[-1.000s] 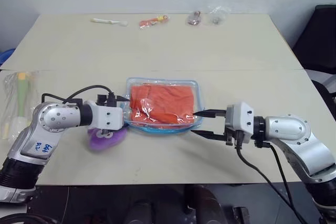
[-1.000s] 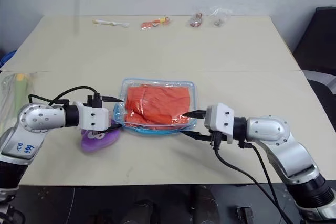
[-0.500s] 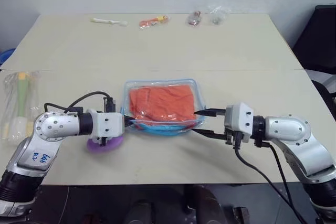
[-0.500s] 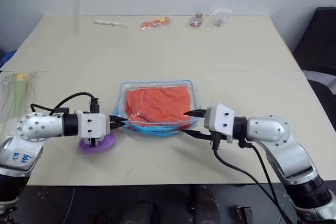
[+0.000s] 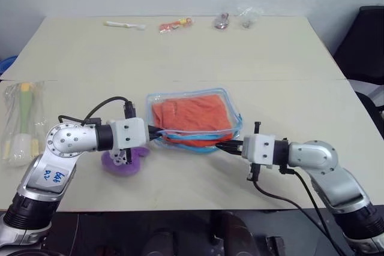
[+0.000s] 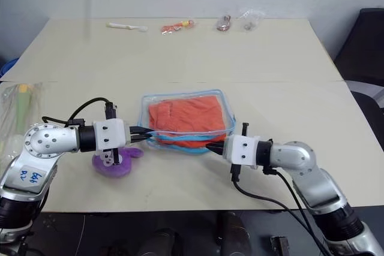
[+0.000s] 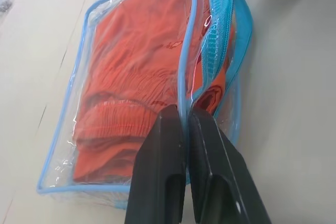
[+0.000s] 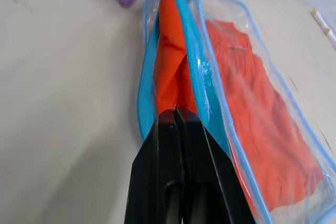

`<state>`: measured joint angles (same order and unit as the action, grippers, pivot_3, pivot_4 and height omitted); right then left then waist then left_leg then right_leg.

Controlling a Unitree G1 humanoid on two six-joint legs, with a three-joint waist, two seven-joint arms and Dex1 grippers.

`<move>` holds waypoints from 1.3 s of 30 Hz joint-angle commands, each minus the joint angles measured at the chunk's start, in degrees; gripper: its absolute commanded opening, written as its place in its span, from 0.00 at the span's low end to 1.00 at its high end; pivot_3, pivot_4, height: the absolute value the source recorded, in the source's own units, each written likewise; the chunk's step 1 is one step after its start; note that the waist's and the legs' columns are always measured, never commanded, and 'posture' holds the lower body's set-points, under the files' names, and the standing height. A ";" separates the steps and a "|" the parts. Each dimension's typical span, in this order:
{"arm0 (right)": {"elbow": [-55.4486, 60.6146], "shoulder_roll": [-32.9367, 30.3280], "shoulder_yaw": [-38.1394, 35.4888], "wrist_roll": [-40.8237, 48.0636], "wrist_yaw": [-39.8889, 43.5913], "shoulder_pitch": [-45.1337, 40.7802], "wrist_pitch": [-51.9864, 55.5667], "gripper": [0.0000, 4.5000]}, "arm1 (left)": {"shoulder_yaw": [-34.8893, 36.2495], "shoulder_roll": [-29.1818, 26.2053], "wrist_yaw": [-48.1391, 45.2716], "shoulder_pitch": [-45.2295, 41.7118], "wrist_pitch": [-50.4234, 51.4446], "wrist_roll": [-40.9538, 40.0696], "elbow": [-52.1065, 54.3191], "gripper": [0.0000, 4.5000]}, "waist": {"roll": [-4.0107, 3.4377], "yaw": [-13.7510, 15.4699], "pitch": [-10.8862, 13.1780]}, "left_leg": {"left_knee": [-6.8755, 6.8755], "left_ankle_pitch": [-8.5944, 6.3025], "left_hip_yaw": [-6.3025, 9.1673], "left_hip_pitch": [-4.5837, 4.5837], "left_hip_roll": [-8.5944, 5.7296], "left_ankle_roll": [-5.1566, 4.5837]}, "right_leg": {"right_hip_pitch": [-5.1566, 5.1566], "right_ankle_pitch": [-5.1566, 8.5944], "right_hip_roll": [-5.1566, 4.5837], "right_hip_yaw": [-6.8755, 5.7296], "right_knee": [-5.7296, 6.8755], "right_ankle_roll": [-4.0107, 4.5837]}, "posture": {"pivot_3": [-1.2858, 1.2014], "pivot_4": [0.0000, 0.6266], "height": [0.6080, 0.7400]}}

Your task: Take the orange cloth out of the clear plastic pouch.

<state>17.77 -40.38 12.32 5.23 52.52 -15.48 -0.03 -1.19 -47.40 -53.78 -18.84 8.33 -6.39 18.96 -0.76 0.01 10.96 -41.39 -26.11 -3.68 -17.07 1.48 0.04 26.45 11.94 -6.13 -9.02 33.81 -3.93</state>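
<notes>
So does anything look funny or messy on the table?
Nothing is spilled or broken. The odd bit is the clear pouch: the left gripper pinches its near edge, so that edge is lifted and puckered. The orange cloth is bunched up inside. A purple toy lies under the left arm.

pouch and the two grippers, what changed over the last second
Both grippers have closed, but only the left one on the clear plastic pouch: the left gripper now pinches its trimmed edge on one side, and the right gripper shut at the opposite side. The near edge has lifted and bunched. The orange cloth stays inside; the purple plush has shifted a little.
</notes>
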 commanded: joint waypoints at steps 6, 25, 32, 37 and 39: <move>-5.51 4.28 2.10 -6.85 -3.92 -2.67 -5.74 0.09 | -0.04 0.37 0.42 -1.76 0.52 -0.04 1.11 0.04 | 0.00 -0.18 0.00 | 0.01 0.00 0.00 0.00 0.01 0.00 | 0.01 0.00 0.02 0.01 0.01 0.00 | 0.52 0.24 1.00; -7.70 5.29 4.20 -17.30 -6.95 -5.61 -10.19 0.47 | -1.54 1.45 0.84 -3.10 1.33 0.53 1.41 0.04 | 0.00 -0.12 0.00 | -0.03 0.00 0.01 0.00 0.03 0.00 | 0.01 0.00 0.03 0.01 0.00 0.00 | 0.52 0.24 1.00; -12.86 5.01 5.50 -22.12 -9.59 -7.26 -14.03 0.79 | -1.58 1.68 1.04 -3.29 1.51 0.57 1.59 0.04 | 0.01 -0.19 0.00 | -0.03 0.00 0.01 0.00 0.03 0.00 | 0.01 0.00 0.03 0.02 0.01 0.00 | 0.52 0.24 1.00; -15.54 6.66 6.05 -24.26 -11.65 -8.81 -14.64 0.79 | -1.70 1.94 1.23 -2.80 1.92 0.42 2.69 0.04 | 0.01 -0.25 -0.01 | -0.03 0.00 0.01 0.00 0.04 0.00 | 0.01 0.00 0.03 0.03 0.02 0.00 | 0.52 0.24 1.00; -15.67 7.50 5.66 -22.96 -11.12 -8.80 -13.62 0.79 | -1.85 1.99 1.26 -2.59 1.81 0.57 3.12 0.04 | 0.01 -0.23 -0.01 | -0.03 0.00 0.00 0.00 0.04 0.00 | 0.01 0.00 0.03 0.03 0.02 0.00 | 0.52 0.24 1.00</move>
<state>2.01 -33.42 17.84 -18.05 41.72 -24.20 -13.86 -3.30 -45.56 -53.05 -21.36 10.37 -5.64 19.61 -0.75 -0.22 10.95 -41.43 -26.11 -3.68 -17.07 1.53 0.04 26.46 11.94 -6.10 -8.99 33.83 -3.93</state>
